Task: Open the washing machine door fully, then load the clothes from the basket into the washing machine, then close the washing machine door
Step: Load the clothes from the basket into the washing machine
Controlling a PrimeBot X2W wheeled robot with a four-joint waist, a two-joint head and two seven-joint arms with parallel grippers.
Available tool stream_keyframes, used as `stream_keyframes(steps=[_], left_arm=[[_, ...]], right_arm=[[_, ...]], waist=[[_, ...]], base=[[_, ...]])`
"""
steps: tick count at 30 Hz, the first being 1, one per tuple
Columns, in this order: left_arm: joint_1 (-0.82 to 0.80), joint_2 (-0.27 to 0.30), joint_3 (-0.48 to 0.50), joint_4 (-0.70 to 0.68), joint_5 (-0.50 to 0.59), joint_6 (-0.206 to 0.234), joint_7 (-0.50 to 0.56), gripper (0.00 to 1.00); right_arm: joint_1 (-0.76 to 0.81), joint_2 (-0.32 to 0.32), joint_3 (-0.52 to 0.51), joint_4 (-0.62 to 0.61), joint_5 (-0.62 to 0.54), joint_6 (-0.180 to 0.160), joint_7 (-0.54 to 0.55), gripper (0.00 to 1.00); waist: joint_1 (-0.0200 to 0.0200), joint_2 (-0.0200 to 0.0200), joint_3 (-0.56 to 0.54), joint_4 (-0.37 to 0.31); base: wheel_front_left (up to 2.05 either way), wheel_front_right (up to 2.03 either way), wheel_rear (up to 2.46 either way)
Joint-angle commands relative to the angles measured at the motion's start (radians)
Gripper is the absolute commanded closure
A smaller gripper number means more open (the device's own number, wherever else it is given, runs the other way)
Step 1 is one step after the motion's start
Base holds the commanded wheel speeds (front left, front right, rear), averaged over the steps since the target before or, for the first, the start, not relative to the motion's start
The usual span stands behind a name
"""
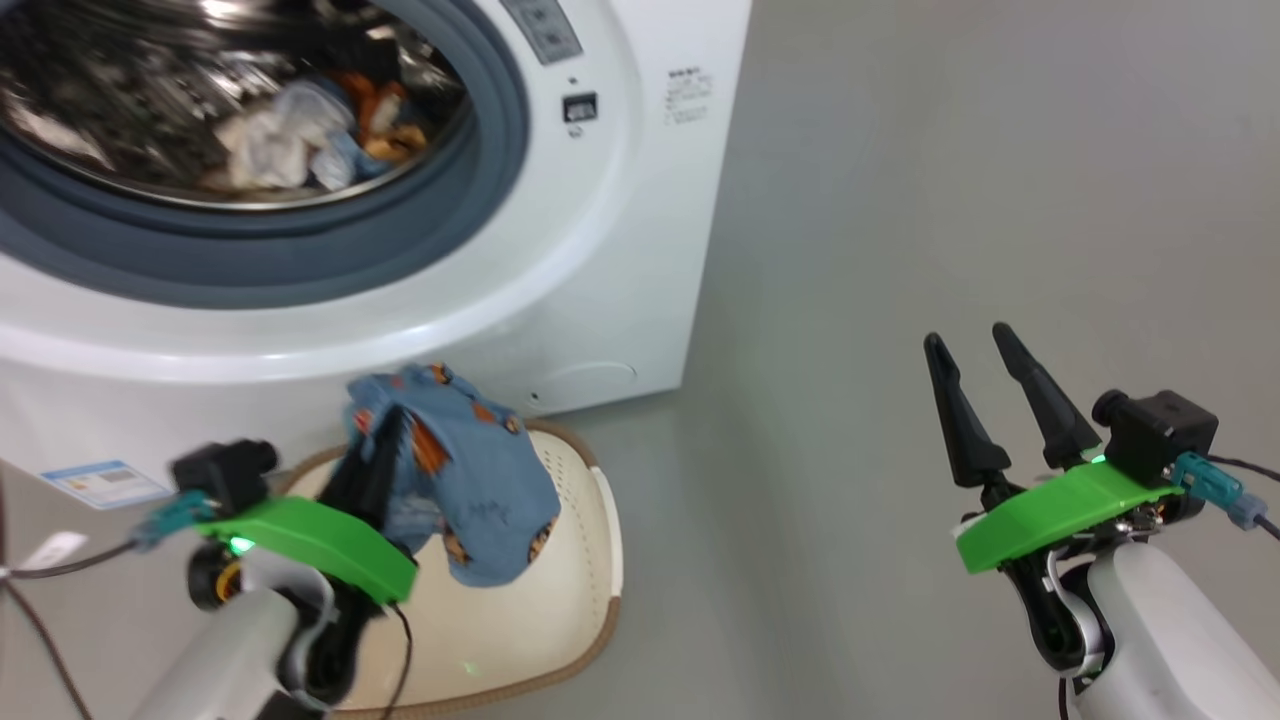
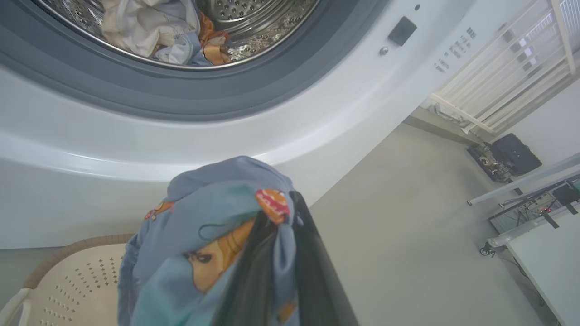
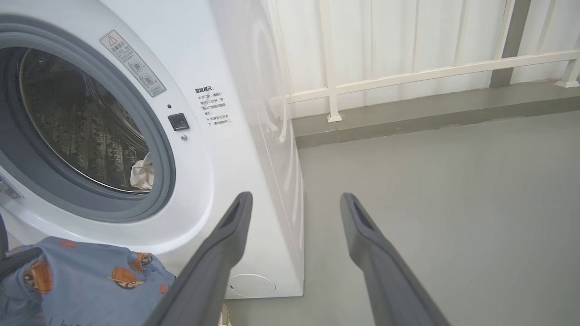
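The white washing machine (image 1: 600, 260) stands with its mouth uncovered, and the steel drum holds cream, orange and blue clothes (image 1: 300, 130). Its door is out of view. My left gripper (image 1: 385, 430) is shut on a light blue garment with orange prints (image 1: 480, 480), lifted above the cream basket (image 1: 590, 560) in front of the machine. In the left wrist view the garment (image 2: 204, 235) drapes over my dark fingers (image 2: 312, 271) just below the grey seal (image 2: 190, 97). My right gripper (image 1: 975, 355) hangs open over the floor to the right, with nothing between its fingers (image 3: 371, 253).
Grey floor (image 1: 950, 180) stretches to the right of the machine. A white railing (image 3: 408, 74) runs along the back wall. A table with equipment and cables (image 2: 539, 213) stands off to the right. A blue label (image 1: 100, 483) marks the machine's lower left corner.
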Motion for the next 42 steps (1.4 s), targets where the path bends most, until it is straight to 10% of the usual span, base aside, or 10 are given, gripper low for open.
stream_keyframes(steps=[1, 21, 42], left_arm=[[0.005, 0.043, 0.081, -0.071, 0.025, 0.009, -0.013, 1.00], [0.259, 0.061, 0.347, -0.567, 0.350, 0.230, -0.014, 1.00], [0.194, 0.064, 0.341, -0.544, 0.367, 0.250, -0.002, 1.00]], right_arm=[[0.020, -0.014, 0.014, -0.018, 0.011, 0.004, -0.009, 0.00], [0.066, -0.044, 0.028, -0.019, 0.040, 0.004, -0.009, 0.00], [0.056, -0.054, 0.034, -0.026, 0.030, 0.004, -0.009, 0.00]], waist=[[0.0001, 0.0000, -0.057, 0.045], [0.0001, 0.0000, -0.154, 0.054], [0.0001, 0.0000, -0.107, 0.041]], base=[[0.00, 0.00, 0.00], [0.00, 0.00, 0.00], [0.00, 0.00, 0.00]])
